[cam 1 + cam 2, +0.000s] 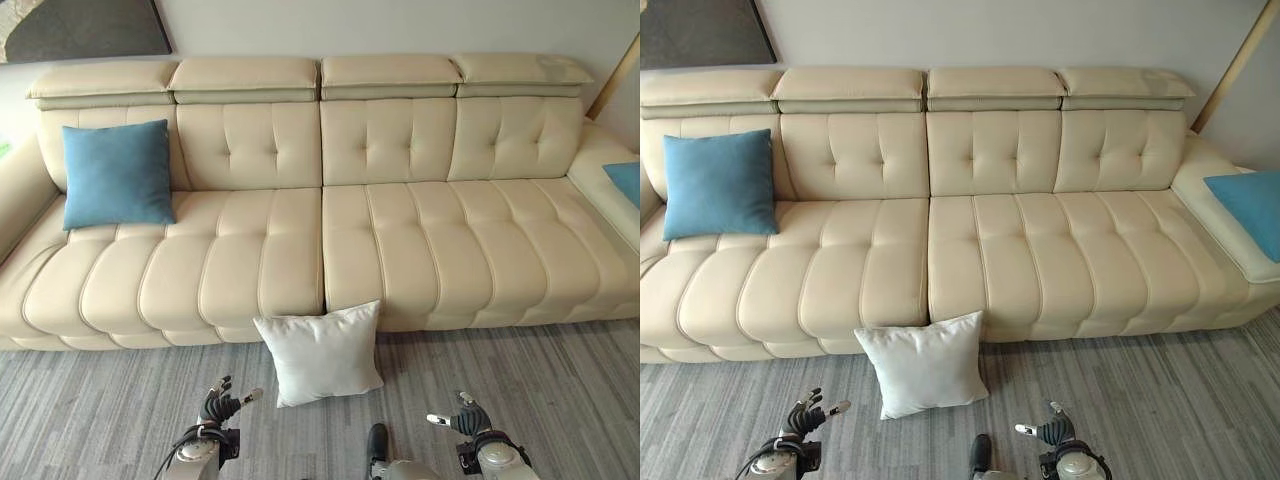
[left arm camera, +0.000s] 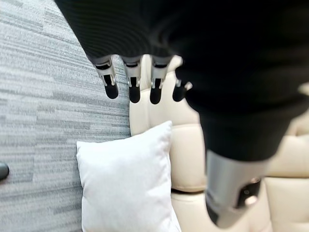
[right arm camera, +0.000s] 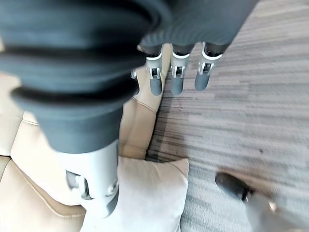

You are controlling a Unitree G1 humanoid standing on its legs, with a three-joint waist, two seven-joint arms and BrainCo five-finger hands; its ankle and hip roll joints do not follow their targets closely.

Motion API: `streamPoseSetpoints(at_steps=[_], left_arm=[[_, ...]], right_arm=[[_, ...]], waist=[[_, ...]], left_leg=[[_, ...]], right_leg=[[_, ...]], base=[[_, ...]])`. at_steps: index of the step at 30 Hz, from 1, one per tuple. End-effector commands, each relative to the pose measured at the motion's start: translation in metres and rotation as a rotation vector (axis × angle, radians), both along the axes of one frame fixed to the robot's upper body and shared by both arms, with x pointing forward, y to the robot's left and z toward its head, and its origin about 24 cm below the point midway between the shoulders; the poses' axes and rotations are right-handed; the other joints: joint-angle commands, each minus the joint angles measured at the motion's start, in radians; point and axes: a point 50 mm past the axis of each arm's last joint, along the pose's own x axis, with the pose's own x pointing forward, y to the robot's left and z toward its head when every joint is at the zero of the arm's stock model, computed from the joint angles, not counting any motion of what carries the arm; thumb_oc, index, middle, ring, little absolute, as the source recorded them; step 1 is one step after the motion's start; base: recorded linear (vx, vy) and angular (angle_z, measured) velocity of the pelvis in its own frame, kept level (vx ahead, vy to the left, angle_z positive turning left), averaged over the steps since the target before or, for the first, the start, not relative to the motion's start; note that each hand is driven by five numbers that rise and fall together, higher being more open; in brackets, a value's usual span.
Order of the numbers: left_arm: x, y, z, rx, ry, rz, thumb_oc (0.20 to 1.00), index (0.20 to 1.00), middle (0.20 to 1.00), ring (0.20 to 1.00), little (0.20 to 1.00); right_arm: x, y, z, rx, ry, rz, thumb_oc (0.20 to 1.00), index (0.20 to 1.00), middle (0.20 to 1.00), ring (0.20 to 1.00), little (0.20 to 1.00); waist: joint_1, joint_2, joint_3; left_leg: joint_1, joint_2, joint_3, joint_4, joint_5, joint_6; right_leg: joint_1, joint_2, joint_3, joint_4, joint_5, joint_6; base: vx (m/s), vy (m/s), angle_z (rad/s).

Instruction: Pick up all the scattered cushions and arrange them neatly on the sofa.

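Now: white cushion (image 1: 320,352) upright on floor, leaning against sofa (image 1: 400,250) front (slightly tilted) | both hands spread, empty

Two blue cushions (image 1: 117,173) (image 1: 1246,207), one white cushion (image 1: 320,351), one sofa (image 1: 400,240).

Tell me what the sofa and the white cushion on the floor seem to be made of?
The sofa looks like cream leather or a leather imitation: smooth, slightly glossy, with tufted dimples and stitched panels. The white cushion looks like soft matte woven fabric, without shine.

No readable text — no labels, numbers.
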Motion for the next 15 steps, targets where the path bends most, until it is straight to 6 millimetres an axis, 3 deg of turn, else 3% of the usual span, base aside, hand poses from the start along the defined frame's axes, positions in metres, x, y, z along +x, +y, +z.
streamPoseSetpoints(at_steps=[1, 3, 4, 7, 12, 15], left_arm=[[0.020, -0.001, 0.014, -0.014, -0.107, 0.010, 1.000, 1.000, 1.000, 1.000, 1.000], [0.017, 0.001, 0.012, -0.010, -0.089, 0.018, 1.000, 1.000, 1.000, 1.000, 1.000], [0.013, 0.001, 0.009, -0.002, -0.067, 0.016, 1.000, 1.000, 1.000, 1.000, 1.000], [0.009, 0.002, 0.004, 0.008, -0.037, 0.025, 1.000, 1.000, 1.000, 1.000, 1.000], [0.003, 0.005, -0.001, 0.020, -0.012, 0.019, 1.000, 1.000, 1.000, 1.000, 1.000], [0.001, 0.010, -0.002, 0.033, 0.003, 0.033, 1.000, 1.000, 1.000, 1.000, 1.000]], right_arm=[[0.025, -0.021, 0.021, -0.050, -0.109, -0.025, 1.000, 1.000, 1.000, 1.000, 1.000], [0.023, -0.024, 0.020, -0.054, -0.100, -0.029, 1.000, 1.000, 1.000, 1.000, 1.000], [0.020, -0.026, 0.019, -0.063, -0.089, -0.025, 1.000, 1.000, 1.000, 1.000, 1.000], [0.019, -0.029, 0.019, -0.086, -0.078, -0.023, 1.000, 1.000, 1.000, 1.000, 1.000], [0.017, -0.023, 0.015, -0.082, -0.061, 0.008, 1.000, 1.000, 1.000, 1.000, 1.000], [0.016, -0.016, 0.010, -0.072, -0.037, 0.023, 1.000, 1.000, 1.000, 1.000, 1.000]], waist=[[-0.007, 0.026, 0.059], [-0.001, 0.020, 0.056], [0.005, 0.027, 0.047], [0.016, 0.048, 0.047], [0.027, 0.048, 0.009], [0.036, 0.027, -0.001]], left_leg=[[-0.005, 0.048, -0.043, -0.030, 0.057, -0.043], [-0.021, 0.066, -0.036, -0.088, 0.047, -0.039], [-0.009, 0.085, -0.037, -0.199, 0.069, -0.043], [-0.057, 0.135, -0.020, -0.357, 0.194, -0.074], [-0.002, 0.107, -0.017, -0.396, 0.177, -0.064], [0.021, 0.071, -0.011, -0.385, 0.129, -0.027]], right_leg=[[0.115, -0.025, 0.010, 0.058, -0.229, 0.072], [0.128, -0.035, 0.006, 0.053, -0.238, 0.079], [0.137, -0.031, -0.001, 0.051, -0.249, 0.088], [0.179, -0.026, -0.013, 0.043, -0.287, 0.095], [0.201, -0.048, 0.009, 0.054, -0.279, 0.118], [0.180, -0.087, 0.032, 0.121, -0.277, 0.143]], base=[[0.09, -0.011, -0.13], [0.16, 0.058, 0.05], [0.21, 0.120, 0.07], [0.21, 0.180, 0.10], [0.22, 0.241, -0.04], [0.15, 0.253, -0.09]])
